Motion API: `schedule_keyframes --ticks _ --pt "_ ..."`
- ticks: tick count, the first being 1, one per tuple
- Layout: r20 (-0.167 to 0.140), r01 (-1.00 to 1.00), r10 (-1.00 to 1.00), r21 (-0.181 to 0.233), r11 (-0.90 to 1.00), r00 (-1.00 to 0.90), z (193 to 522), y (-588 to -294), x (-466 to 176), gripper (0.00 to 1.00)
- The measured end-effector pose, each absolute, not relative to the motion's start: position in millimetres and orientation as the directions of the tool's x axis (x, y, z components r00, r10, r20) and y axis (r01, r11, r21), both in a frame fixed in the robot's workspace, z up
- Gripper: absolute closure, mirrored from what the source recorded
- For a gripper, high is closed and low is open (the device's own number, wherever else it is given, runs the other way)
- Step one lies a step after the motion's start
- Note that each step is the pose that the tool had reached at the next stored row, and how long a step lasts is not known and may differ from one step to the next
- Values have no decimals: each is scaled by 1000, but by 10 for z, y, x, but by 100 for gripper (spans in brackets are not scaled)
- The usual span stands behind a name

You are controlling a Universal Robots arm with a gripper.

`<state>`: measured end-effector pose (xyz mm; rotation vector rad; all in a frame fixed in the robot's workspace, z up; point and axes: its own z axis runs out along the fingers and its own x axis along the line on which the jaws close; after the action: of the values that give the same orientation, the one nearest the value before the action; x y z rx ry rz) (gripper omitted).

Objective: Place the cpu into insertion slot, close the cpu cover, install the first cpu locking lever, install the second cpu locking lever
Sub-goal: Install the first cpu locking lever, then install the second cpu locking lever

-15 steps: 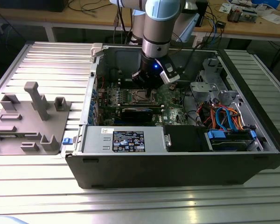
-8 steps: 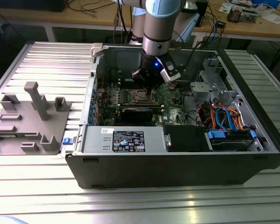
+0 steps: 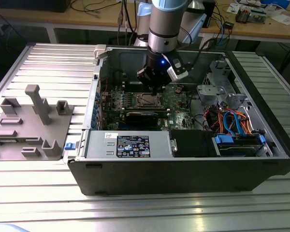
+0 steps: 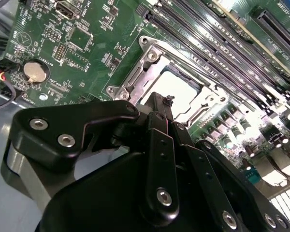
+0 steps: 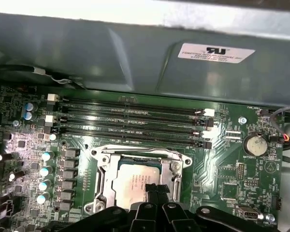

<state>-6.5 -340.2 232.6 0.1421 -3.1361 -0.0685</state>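
The cpu (image 5: 135,181), a small flat square chip with a silvery-grey metal top, lies in the insertion slot (image 5: 137,179), a square socket with a thin silvery metal rim set into the green circuit board (image 5: 232,179). In both wrist views a thin silvery metal frame, apparently the cpu cover (image 4: 150,72), lies around the chip with its window over the chip's face. The black gripper (image 5: 155,191) hangs directly over the socket, its fingers (image 5: 157,192) pressed close together with nothing between them, tips just above the near edge of the chip. I judge the chip light, rigid and fragile, best held by its edges. The cover is thin stiff metal. The board lies inside an open grey metal computer case (image 3: 183,169) resting on a ribbed aluminium bench (image 3: 38,193). Long dark memory slots (image 5: 135,116) run beside the socket. A round silver coin battery (image 5: 254,144) sits near a corner of the board.
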Motion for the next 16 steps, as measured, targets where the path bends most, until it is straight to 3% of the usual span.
schedule_keyframes --ticks 16 --pt "0 -90 -90 43 995 -996 2425 -3408 -65 89"
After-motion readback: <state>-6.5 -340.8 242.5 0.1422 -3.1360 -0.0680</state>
